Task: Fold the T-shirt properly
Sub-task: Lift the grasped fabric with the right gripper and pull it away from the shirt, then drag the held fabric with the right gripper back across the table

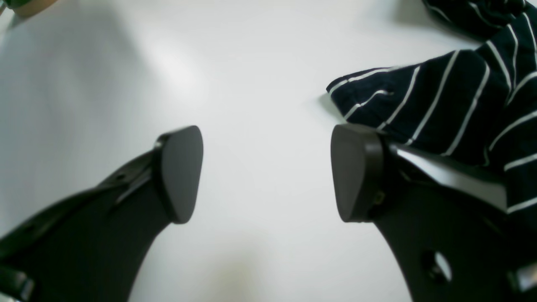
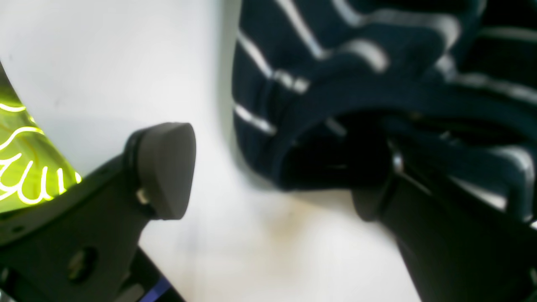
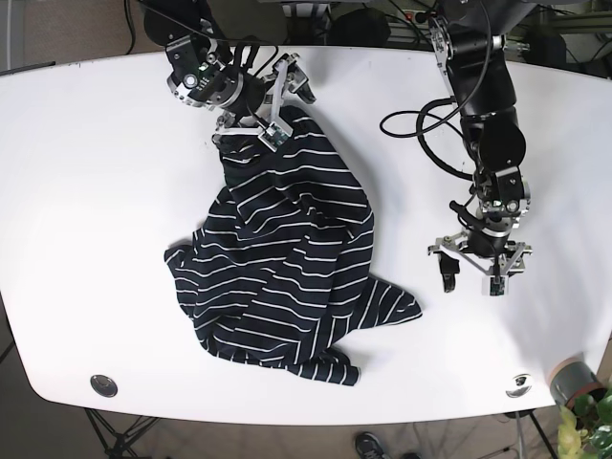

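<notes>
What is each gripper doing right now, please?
Left gripper: open, empty, beside the T-shirt.
Right gripper: open, one finger under the shirt's edge.

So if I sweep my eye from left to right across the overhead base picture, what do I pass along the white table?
Small round metal fitting near the front edge → striped T-shirt → left gripper, its jaws open over bare table → potted plant at the corner.

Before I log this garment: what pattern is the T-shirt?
Navy T-shirt with thin white stripes; base view.
</notes>
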Controlling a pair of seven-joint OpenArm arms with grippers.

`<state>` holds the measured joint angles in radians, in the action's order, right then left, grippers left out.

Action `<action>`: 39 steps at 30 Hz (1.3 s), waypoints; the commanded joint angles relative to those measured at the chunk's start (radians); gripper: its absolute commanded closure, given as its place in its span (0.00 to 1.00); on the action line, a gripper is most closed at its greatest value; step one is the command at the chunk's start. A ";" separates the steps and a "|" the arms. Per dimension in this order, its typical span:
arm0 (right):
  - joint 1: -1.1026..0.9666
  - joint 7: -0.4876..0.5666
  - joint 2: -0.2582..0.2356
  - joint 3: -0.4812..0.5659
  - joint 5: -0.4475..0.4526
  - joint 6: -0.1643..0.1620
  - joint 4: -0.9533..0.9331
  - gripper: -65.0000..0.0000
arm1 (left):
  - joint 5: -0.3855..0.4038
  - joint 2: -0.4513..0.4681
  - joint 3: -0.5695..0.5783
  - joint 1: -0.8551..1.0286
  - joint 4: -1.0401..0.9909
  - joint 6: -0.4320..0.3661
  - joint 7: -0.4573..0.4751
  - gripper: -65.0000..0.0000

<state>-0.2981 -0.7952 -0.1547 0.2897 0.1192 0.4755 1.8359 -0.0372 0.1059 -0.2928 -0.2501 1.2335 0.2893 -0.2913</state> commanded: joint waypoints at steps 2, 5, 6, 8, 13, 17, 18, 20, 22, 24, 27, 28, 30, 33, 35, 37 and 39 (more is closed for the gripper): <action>0.007 0.041 0.002 -0.001 0.010 0.007 -0.003 0.18 | 0.007 0.008 0.000 -0.027 0.022 0.000 0.028 0.32; 0.006 0.069 0.002 -0.001 0.010 0.007 -0.038 0.19 | 0.007 0.008 0.000 -0.030 0.022 0.000 0.028 0.32; 0.006 0.079 0.002 -0.001 0.009 0.007 -0.052 0.19 | 0.007 0.008 0.000 -0.030 0.022 0.000 0.028 0.32; 0.006 0.105 0.002 -0.001 0.009 0.007 -0.077 0.23 | 0.007 0.008 0.000 -0.030 0.022 0.000 0.028 0.32; 0.007 0.162 0.004 -0.001 0.009 0.007 -0.121 0.52 | 0.007 0.008 0.000 -0.031 0.022 0.000 0.028 0.32; 0.017 0.171 0.004 -0.001 0.009 0.007 -0.133 0.81 | 0.007 0.008 0.002 -0.033 0.021 0.000 0.028 0.32; 0.015 0.171 0.004 -0.001 0.009 0.004 -0.133 0.91 | 0.007 0.008 0.002 -0.033 0.021 0.000 0.028 0.32; 0.012 0.171 0.005 -0.001 0.009 0.004 -0.124 0.98 | 0.007 0.008 0.002 -0.035 0.021 0.000 0.030 0.32; 0.007 0.171 0.002 -0.001 0.012 0.004 -0.103 0.96 | 0.007 0.008 0.002 -0.044 0.019 0.000 0.030 0.31; -0.011 0.171 0.000 -0.005 0.010 0.004 -0.069 0.97 | 0.006 0.008 0.002 -0.058 0.013 0.000 0.030 0.31; -0.034 0.164 -0.006 -0.027 0.012 0.006 0.032 0.97 | 0.006 0.008 0.002 -0.061 0.013 0.000 0.030 0.31; -0.045 0.152 -0.018 -0.047 0.014 0.007 0.072 0.97 | 0.006 0.007 0.005 -0.062 0.015 0.000 0.030 0.31; -0.054 0.115 -0.030 -0.077 0.014 0.007 0.146 0.97 | 0.006 0.002 0.008 -0.068 0.021 0.000 0.030 0.31; -0.052 0.059 -0.036 -0.114 0.014 0.013 0.215 0.97 | 0.006 0.002 0.031 -0.076 0.021 0.000 0.030 0.31; -0.025 0.058 -0.041 -0.146 0.014 0.044 0.216 0.97 | 0.006 0.002 0.051 -0.074 0.022 0.000 0.030 0.31; 0.003 0.053 -0.056 -0.192 0.014 0.078 0.212 0.97 | 0.006 0.002 0.068 -0.073 0.022 0.000 0.030 0.31; 0.023 0.053 -0.058 -0.244 0.014 0.111 0.212 0.97 | 0.006 0.002 0.088 -0.071 0.033 0.000 0.030 0.31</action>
<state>-0.2966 -0.7685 -0.2008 0.0856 0.1356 0.5804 2.0277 -0.0372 0.1013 -0.2119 -0.2977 1.2335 0.2932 -0.2882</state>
